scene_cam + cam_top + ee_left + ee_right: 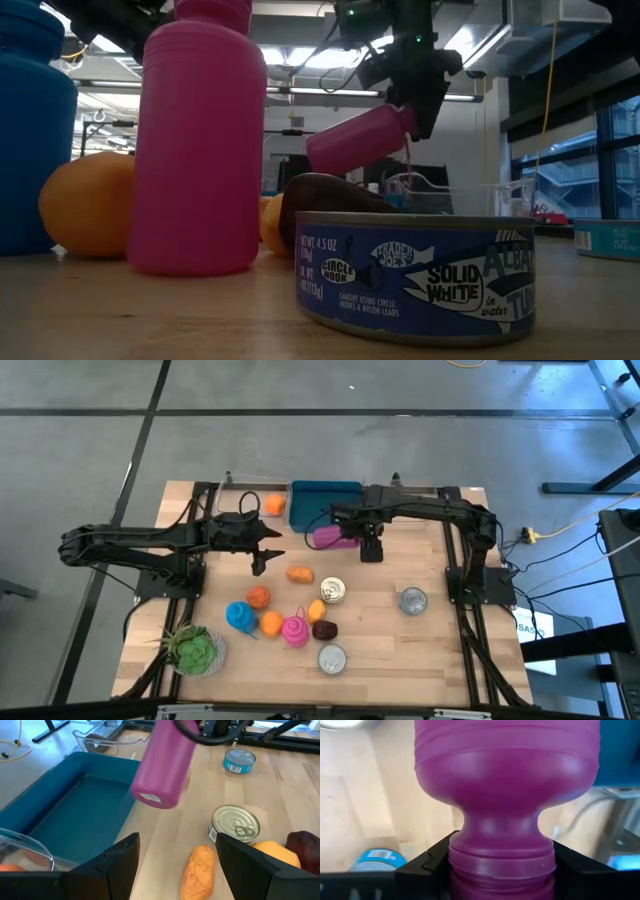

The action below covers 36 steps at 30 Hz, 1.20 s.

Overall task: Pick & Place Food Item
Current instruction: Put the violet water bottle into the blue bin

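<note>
A magenta plastic bottle (325, 537) hangs in the air over the near edge of the teal bin (325, 495), with my right gripper (371, 548) shut on it. The right wrist view is filled by the bottle (505, 770). My left gripper (265, 555) hovers open above the table to the bin's left. Past its fingers an orange bread-like food item (200, 870) lies on the wood. The left gripper touches nothing. My right gripper pinches the bottle's narrow neck (502, 840) between its two fingers (427, 862), just under the shoulder. The fingers point down and lie across the neck. The bottle is lifted clear and tilted, its base (325, 150) lower than the neck and toward the bin.
Toy foods cluster on the table's near middle: the bread (300, 573), oranges (259, 597), a lemon (316, 610), a dark plum (324, 629), pink (295, 631) and blue (240, 616) bottles, and three tins (332, 590). A plant (195, 650) stands near left. A clear tub (262, 503) sits beside the bin.
</note>
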Tool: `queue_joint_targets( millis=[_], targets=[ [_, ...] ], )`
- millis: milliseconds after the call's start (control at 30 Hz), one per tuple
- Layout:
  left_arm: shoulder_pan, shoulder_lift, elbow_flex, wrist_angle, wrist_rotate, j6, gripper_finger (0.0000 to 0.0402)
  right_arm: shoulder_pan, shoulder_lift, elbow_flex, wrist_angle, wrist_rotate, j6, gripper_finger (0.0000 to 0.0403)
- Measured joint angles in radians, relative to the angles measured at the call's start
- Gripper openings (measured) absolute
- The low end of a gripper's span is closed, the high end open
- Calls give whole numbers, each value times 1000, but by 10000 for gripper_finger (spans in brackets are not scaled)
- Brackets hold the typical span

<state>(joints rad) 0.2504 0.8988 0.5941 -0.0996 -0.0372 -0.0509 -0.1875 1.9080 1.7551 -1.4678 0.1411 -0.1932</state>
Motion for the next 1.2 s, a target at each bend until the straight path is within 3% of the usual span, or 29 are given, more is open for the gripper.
queue_joint_targets(
  millis=[567,933,1200],
  targets=[
    [1,293,6,228,85,-29,253,53,83,0,-30,-2,3,205],
    [1,370,117,191,77,35,254,53,83,0,11,-3,-32,205],
    [1,376,128,164,72,32,262,54,83,0,27,0,-60,205]
  ],
)
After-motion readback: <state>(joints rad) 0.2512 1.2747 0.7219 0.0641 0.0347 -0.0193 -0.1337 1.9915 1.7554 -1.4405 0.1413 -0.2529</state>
